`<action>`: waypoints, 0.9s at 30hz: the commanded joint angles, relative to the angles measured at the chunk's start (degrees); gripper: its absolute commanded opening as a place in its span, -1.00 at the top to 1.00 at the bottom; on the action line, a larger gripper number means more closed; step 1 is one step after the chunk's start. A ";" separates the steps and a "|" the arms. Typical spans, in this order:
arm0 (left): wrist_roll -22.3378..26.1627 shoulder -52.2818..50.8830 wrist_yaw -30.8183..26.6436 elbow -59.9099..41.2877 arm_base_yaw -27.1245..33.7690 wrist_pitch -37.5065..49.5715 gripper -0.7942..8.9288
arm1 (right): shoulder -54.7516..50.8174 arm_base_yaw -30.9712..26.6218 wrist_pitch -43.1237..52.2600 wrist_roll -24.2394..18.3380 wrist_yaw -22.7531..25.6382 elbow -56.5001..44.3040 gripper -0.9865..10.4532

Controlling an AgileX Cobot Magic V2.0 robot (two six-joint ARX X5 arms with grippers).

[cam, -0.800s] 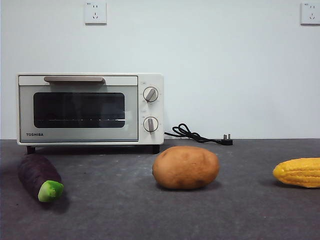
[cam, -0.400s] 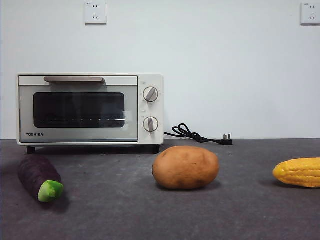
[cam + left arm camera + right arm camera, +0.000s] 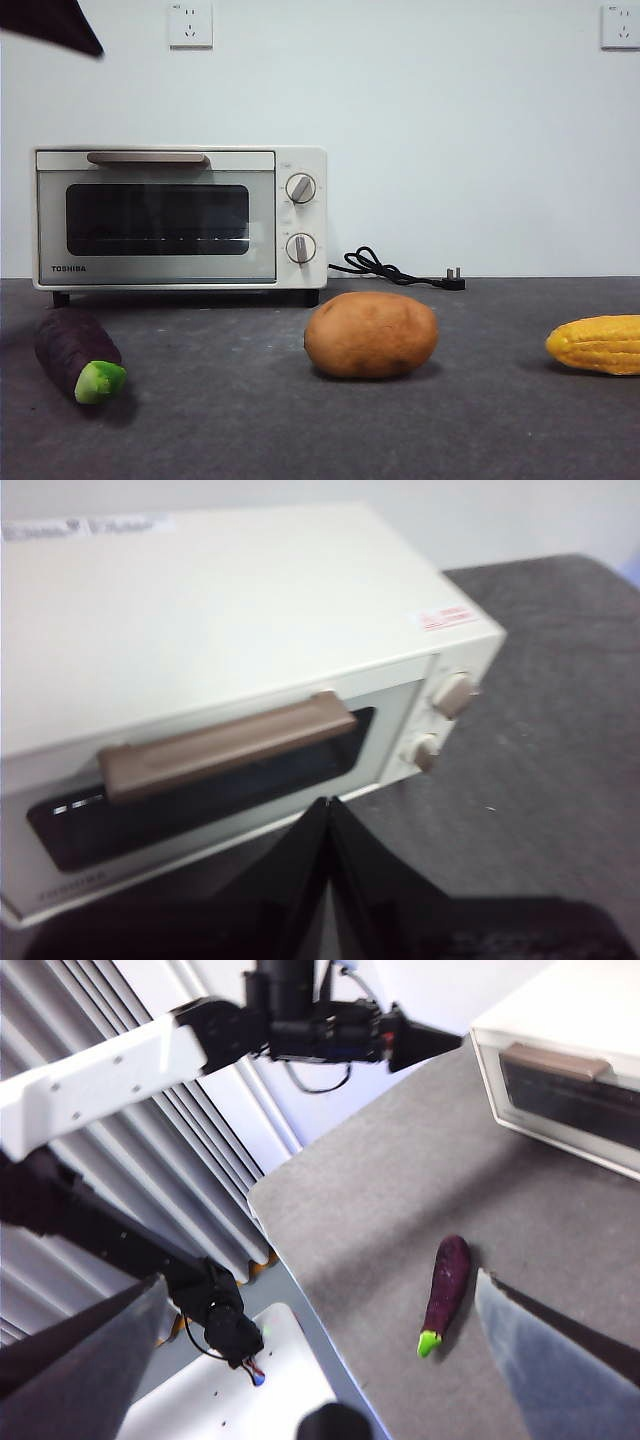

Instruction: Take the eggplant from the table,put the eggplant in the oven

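The eggplant [image 3: 78,354] is seen lying on its side on the desk [image 3: 240,430], just in front of the oven's left end, its bright green stem cap turned toward the front camera; no end effector is near it. The left end effector [image 3: 328,815] is held above and in front of the oven [image 3: 180,218], its two black jaws pressed together with nothing between them; it is shown in the front view only as a dark tip at the top left corner. The right end effector [image 3: 320,1345] is held high over the desk with its jaws spread wide, the eggplant [image 3: 445,1293] being well below it and apart. The eggplant's skin is dark purple and matte, its form long and slender; the oven is a smooth cream-white box with a dark glass door, a bar handle [image 3: 147,158] and two round knobs; the door is shut; the desk surface is dark grey and mottled. A rounded brown potato [image 3: 371,335] and a ridged yellow corn cob [image 3: 598,344] are set further along the desk.
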 commanded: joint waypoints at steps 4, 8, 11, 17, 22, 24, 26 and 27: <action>1.60 9.33 0.04 5.31 1.68 3.85 0.85 | 0.94 0.07 -1.31 -0.44 0.09 0.33 -0.33; 1.64 14.14 0.07 9.35 1.88 3.43 0.85 | 2.45 0.07 -1.25 -0.44 0.15 0.33 -0.33; 2.23 16.52 0.07 11.21 1.90 3.61 0.85 | 3.69 0.07 -1.29 -0.44 0.44 0.33 -0.33; 2.56 19.50 0.04 12.59 1.90 4.11 0.85 | 5.68 0.07 -1.29 -0.46 0.39 0.33 -0.33; 3.54 21.51 0.02 12.57 1.90 4.28 0.85 | 6.38 0.07 -1.11 -0.92 0.42 0.35 -0.33; 3.56 22.08 0.00 12.59 1.90 4.00 0.85 | 6.40 0.07 -1.07 -0.90 0.42 0.35 -0.33; 3.56 22.62 0.02 12.57 1.90 3.91 0.85 | 6.40 0.07 -1.05 -0.92 0.42 0.35 -0.33; 3.58 22.77 0.02 12.59 1.90 3.87 0.85 | 6.40 0.07 -1.09 -0.94 0.42 0.35 -0.33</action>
